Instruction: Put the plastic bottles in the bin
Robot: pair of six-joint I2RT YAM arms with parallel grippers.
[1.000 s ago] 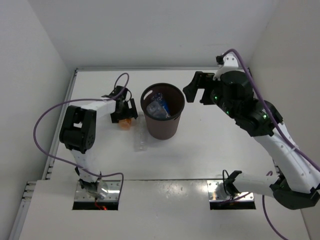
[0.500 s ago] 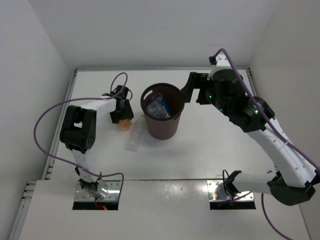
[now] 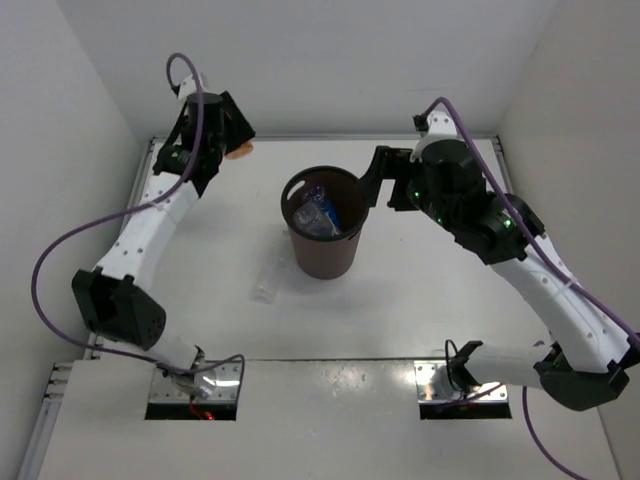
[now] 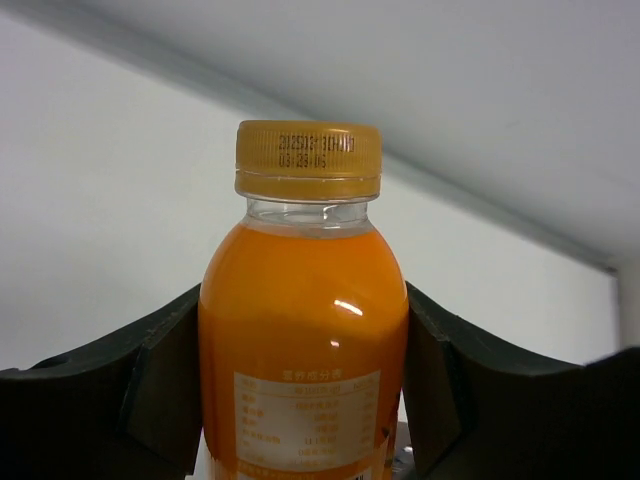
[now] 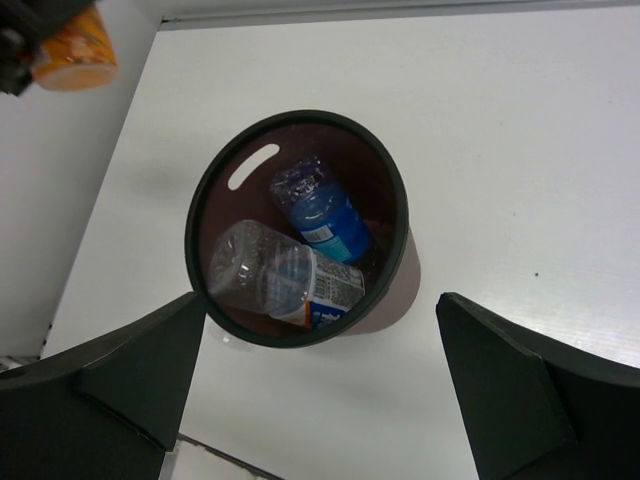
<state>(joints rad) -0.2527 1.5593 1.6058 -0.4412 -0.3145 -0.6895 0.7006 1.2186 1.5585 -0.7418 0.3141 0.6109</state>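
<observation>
My left gripper (image 3: 228,132) is raised high at the back left and is shut on the orange bottle (image 3: 239,151). In the left wrist view the orange bottle (image 4: 304,320) stands upright with its pale orange cap on top, both black pads (image 4: 165,390) pressed to its sides. The dark brown bin (image 3: 322,262) stands mid-table. Inside the bin (image 5: 200,210) lie a blue-labelled bottle (image 5: 325,215) and a clear white-labelled bottle (image 5: 265,272). A slim clear bottle (image 3: 265,281) lies on the table left of the bin. My right gripper (image 3: 377,181) hangs open beside the bin's right rim, holding nothing.
White walls close in the table on the left, back and right. The orange bottle (image 5: 75,50) shows at the top left of the right wrist view, well left of the bin. Both arm bases sit at the near edge.
My left gripper shut on the orange bottle and lifted it from the table beside the bin up to the back left. The slim clear bottle shifted slightly left. The right gripper edged toward the bin.
</observation>
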